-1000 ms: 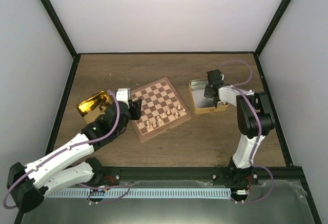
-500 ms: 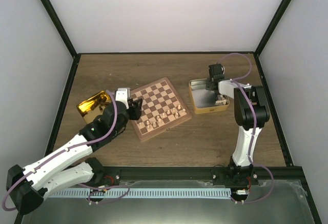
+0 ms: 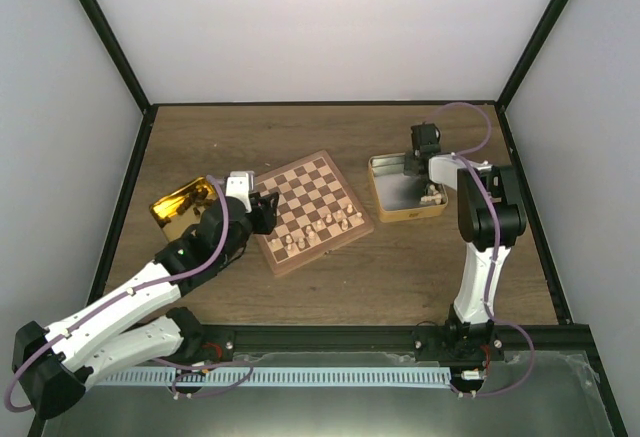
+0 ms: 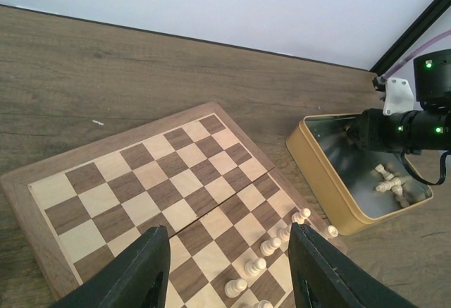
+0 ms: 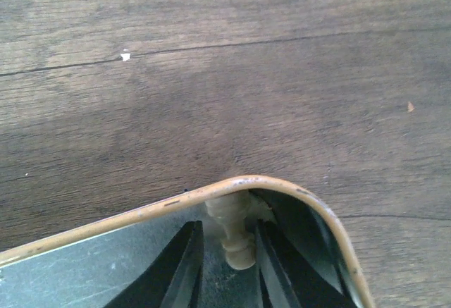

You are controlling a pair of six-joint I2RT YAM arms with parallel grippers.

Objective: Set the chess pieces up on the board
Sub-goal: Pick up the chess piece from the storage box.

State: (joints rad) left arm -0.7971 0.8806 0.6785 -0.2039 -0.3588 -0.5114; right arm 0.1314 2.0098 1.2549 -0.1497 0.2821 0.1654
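The right arm (image 3: 487,219) reaches into a corner of the open tin (image 5: 282,183), where one pale chess piece (image 5: 236,241) sits tight against the wall. Its jaws stand narrow on either side of the piece, but it cannot be told whether they pinch it. More pale pieces (image 4: 392,180) lie loose in the tin, and others (image 4: 271,246) stand along the near side of the board (image 4: 141,181), angled on the table (image 4: 106,61). The left arm (image 3: 150,287) hovers at the board's edge, jaws apart and empty, probably so the right arm's way stays free
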